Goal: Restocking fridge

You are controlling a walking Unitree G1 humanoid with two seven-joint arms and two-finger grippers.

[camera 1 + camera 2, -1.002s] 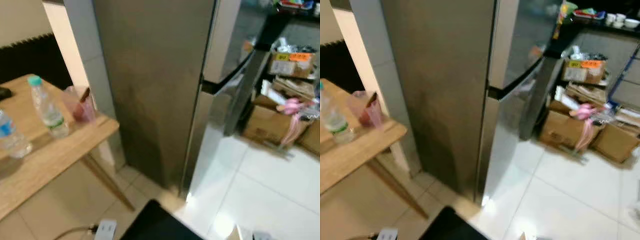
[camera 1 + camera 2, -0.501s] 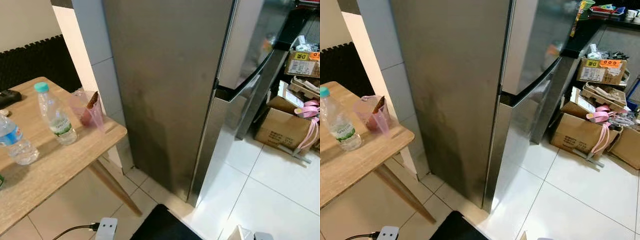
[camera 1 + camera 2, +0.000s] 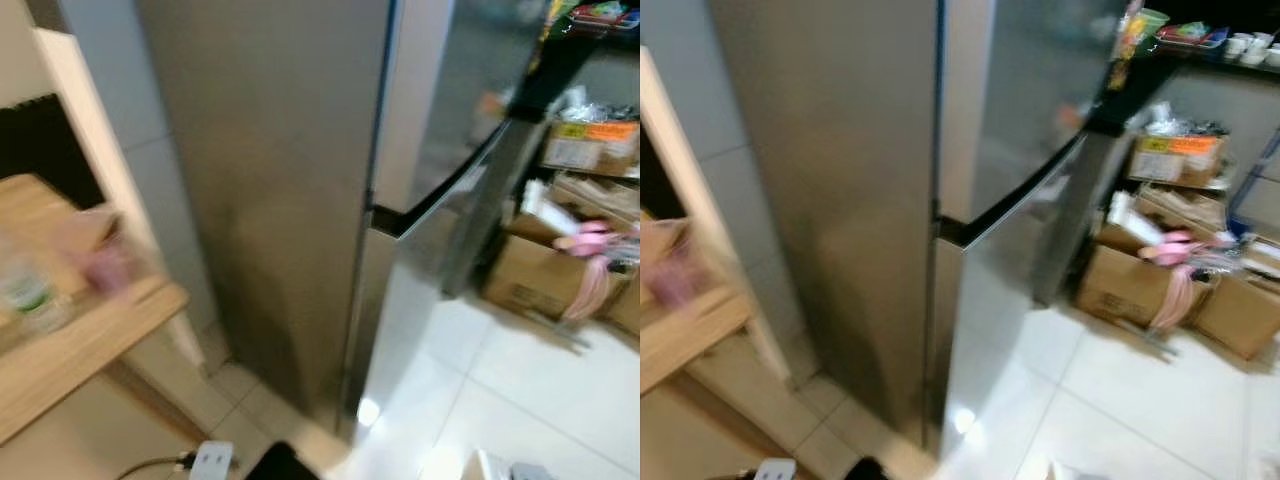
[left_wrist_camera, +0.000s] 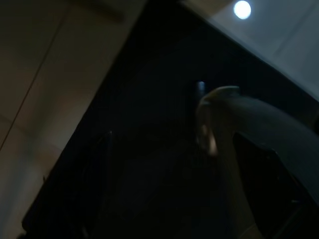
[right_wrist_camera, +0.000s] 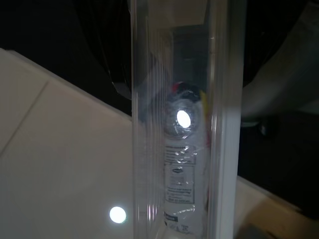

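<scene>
Right wrist view — clear plastic container held in right hand.

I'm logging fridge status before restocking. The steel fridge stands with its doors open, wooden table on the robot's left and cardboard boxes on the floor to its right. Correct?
Not quite: the fridge doors are shut, as the left eye view shows. The rest holds: the wooden table is on the robot's left, the cardboard boxes on the floor to its right.
</scene>
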